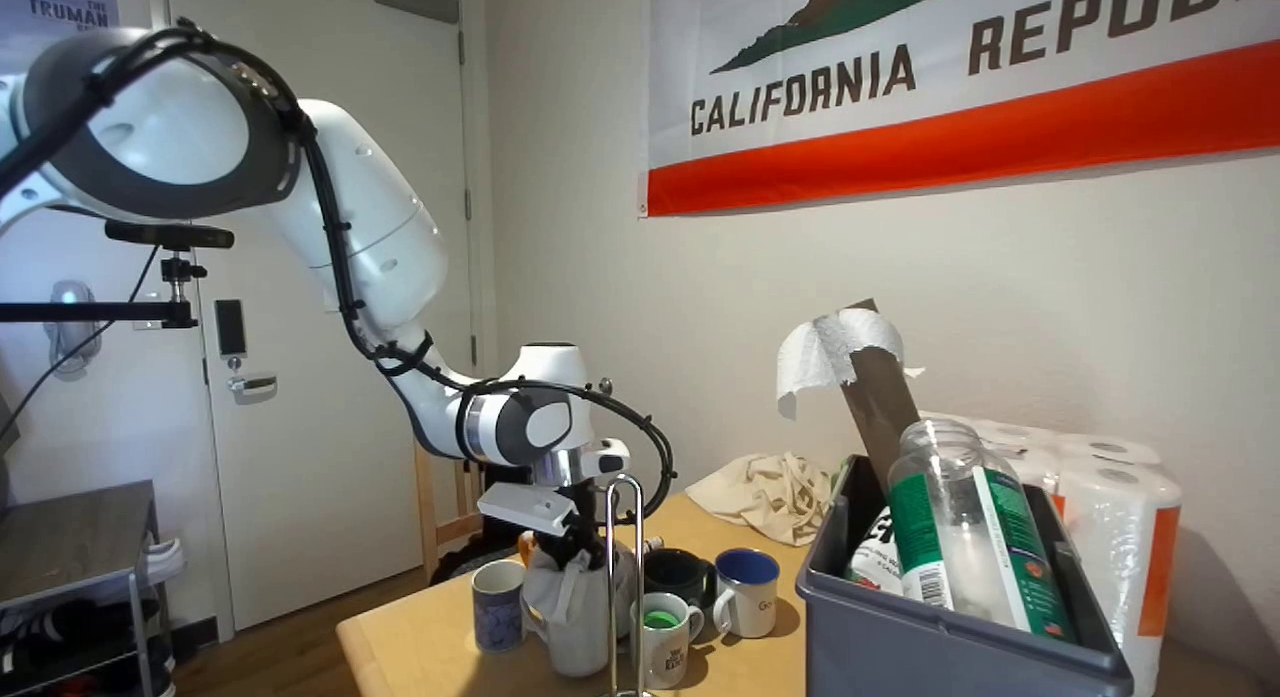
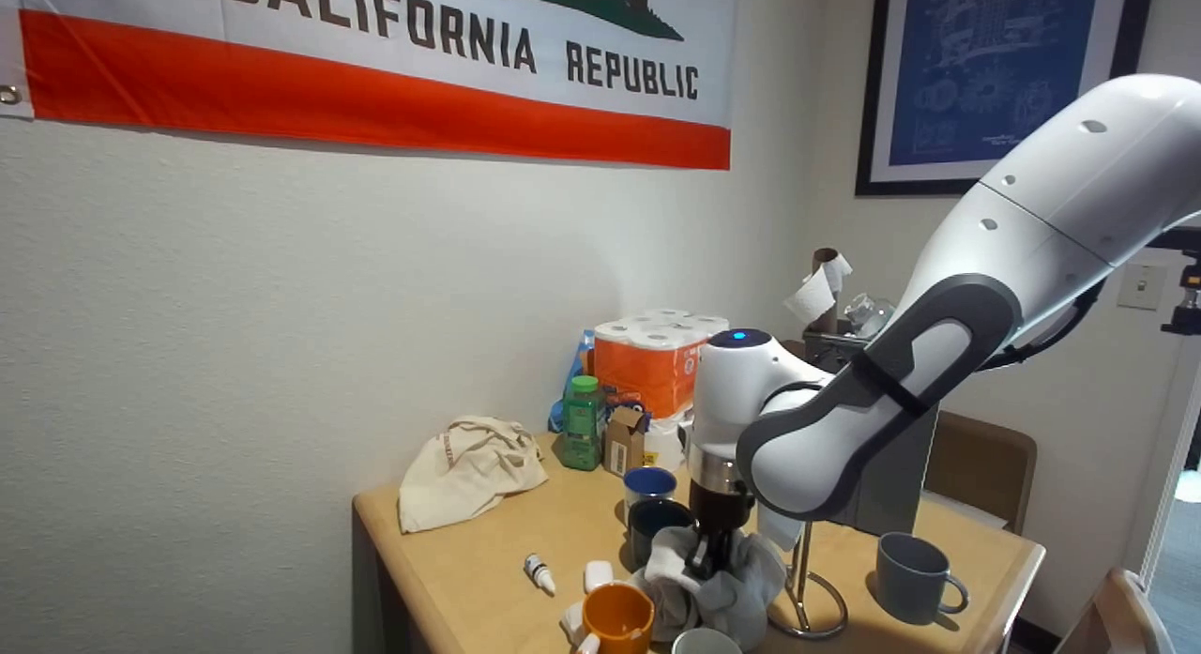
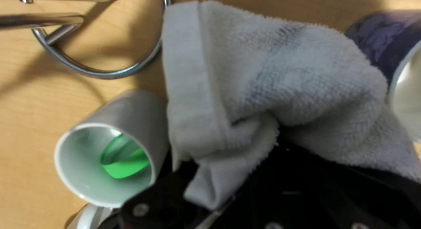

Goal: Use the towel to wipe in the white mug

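Off-white towel (image 3: 273,74) over one white mug (image 1: 582,652), of seven on the counter (image 1: 420,627).
Left to right in an exterior view: open room at the counter's left corner, one purple mug (image 1: 498,625), the tool (image 1: 572,559) clamped on the towel at the white mug's mouth, one chrome stand (image 1: 612,597), one mug holding a green item (image 3: 128,170), one black mug (image 1: 683,580), one blue-lined mug (image 1: 750,602), one cream cloth (image 1: 775,497) by the far edge, a narrow open strip, one grey bin (image 1: 940,647). In an exterior view, one orange mug (image 2: 615,618), one grey mug (image 2: 908,584) near the right edge.
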You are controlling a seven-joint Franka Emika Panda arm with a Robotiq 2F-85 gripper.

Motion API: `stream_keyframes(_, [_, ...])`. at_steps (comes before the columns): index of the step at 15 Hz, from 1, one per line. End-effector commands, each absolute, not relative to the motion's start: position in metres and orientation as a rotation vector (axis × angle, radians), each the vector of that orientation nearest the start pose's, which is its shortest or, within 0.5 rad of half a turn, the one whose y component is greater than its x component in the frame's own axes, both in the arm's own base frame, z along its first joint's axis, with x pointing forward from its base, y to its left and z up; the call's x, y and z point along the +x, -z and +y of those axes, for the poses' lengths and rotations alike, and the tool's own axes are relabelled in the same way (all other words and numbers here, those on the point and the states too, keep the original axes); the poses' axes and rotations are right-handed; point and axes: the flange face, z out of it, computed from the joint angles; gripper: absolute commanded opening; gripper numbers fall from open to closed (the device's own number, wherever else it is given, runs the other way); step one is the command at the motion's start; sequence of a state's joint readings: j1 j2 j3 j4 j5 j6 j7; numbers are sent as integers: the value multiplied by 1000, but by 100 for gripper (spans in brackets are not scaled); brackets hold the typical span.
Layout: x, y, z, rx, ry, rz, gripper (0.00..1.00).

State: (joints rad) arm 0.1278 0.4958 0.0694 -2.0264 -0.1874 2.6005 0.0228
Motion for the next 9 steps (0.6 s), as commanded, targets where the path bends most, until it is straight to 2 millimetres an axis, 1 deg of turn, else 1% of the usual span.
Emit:
stream_keyframes(1, [584, -198, 114, -3190, -41, -533, 1])
stream_keyframes(6, [578, -198, 108, -3255, -236, -578, 1])
stream_keyframes(9, [576, -198, 107, -3301, -314, -626, 1])
